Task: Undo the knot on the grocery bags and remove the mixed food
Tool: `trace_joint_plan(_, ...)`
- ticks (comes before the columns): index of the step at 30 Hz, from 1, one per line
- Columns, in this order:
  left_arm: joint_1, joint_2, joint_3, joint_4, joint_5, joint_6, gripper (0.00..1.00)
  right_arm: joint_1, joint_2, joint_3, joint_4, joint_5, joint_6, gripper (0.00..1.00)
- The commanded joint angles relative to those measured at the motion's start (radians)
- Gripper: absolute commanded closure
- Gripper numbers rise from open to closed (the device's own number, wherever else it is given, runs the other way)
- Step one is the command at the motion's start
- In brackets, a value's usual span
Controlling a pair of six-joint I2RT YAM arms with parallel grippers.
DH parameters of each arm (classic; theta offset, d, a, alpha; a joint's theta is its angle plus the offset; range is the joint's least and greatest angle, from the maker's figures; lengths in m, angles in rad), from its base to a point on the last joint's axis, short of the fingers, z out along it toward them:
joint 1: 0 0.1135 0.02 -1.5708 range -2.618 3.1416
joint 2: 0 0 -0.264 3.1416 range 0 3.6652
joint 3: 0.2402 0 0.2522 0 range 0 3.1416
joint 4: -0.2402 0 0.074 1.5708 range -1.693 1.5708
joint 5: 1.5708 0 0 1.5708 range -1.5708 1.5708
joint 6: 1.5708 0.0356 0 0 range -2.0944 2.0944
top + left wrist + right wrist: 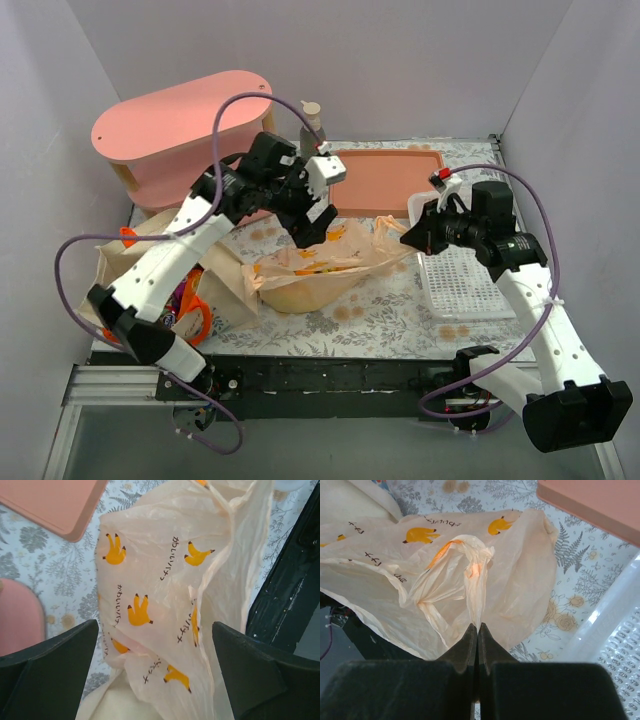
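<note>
The tan plastic bag point(315, 272) with banana print lies mid-table; it also fills the left wrist view point(165, 600) and the right wrist view point(470, 580). Its handle strip runs from a twisted knot point(472, 557) into my right gripper point(478, 626), which is shut on it at the bag's right end point(408, 236). My left gripper point(312, 226) hangs open just above the bag's back edge, with nothing between its wide-open fingers point(55, 655). The cream canvas tote point(170, 280) with orange handles lies at the left. A purple snack packet point(183, 297) shows in its mouth. The other food is hidden.
A pink tray point(385, 180) lies at the back. A white mesh basket point(460, 285) sits at the right under my right arm. A pink oval shelf point(185, 130) stands at the back left, with a grey pump bottle point(313, 122) beside it. The table's black front edge point(330, 375) is near.
</note>
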Motion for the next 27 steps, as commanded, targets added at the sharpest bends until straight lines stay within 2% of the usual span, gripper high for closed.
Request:
trace_joint_plan(1, -0.049, 0.095, 0.017, 0.058, 0.015, -0.043, 0.02, -0.002, -0.009, 0.103, 0.066, -0.002, -0.031, 0.99)
trace_joint_plan(6, -0.14, 0.134, -0.023, 0.062, -0.077, -0.021, 0.02, -0.004, 0.007, 0.159, 0.086, 0.033, -0.005, 0.99)
trace_joint_plan(10, -0.166, 0.122, -0.1, 0.067, -0.186, 0.002, 0.03, -0.004, -0.006, 0.175, 0.087, 0.035, -0.007, 0.99)
trace_joint_plan(15, -0.168, 0.083, -0.226, 0.107, -0.437, 0.02, 0.11, -0.004, -0.023, 0.161, 0.072, 0.04, -0.028, 0.99)
trace_joint_plan(18, -0.168, 0.053, -0.279, 0.114, -0.5, 0.02, 0.24, -0.004, -0.026, 0.169, 0.052, 0.046, -0.047, 0.99)
trace_joint_plan(20, -0.168, 0.036, -0.296, 0.117, -0.479, 0.02, 0.49, -0.004, -0.023, 0.172, 0.04, 0.046, -0.057, 0.99)
trace_joint_plan(22, -0.168, 0.031, -0.293, 0.11, -0.444, 0.009, 0.82, -0.004, -0.016, 0.187, 0.031, 0.044, -0.109, 0.99)
trace_joint_plan(23, -0.168, 0.031, -0.278, 0.101, -0.436, -0.009, 1.0, -0.004, -0.015, 0.201, 0.031, 0.043, -0.185, 0.93)
trace_joint_plan(24, -0.166, 0.034, -0.273, 0.101, -0.438, -0.014, 1.0, -0.004, -0.012, 0.248, 0.034, 0.047, -0.224, 0.83)
trace_joint_plan(25, -0.168, 0.031, -0.267, 0.104, -0.444, -0.021, 1.0, -0.004, -0.006, 0.274, 0.041, 0.067, -0.261, 0.62)
trace_joint_plan(27, -0.168, 0.032, -0.249, 0.12, -0.453, -0.037, 1.0, -0.005, 0.0, 0.361, 0.084, 0.083, -0.358, 0.43)
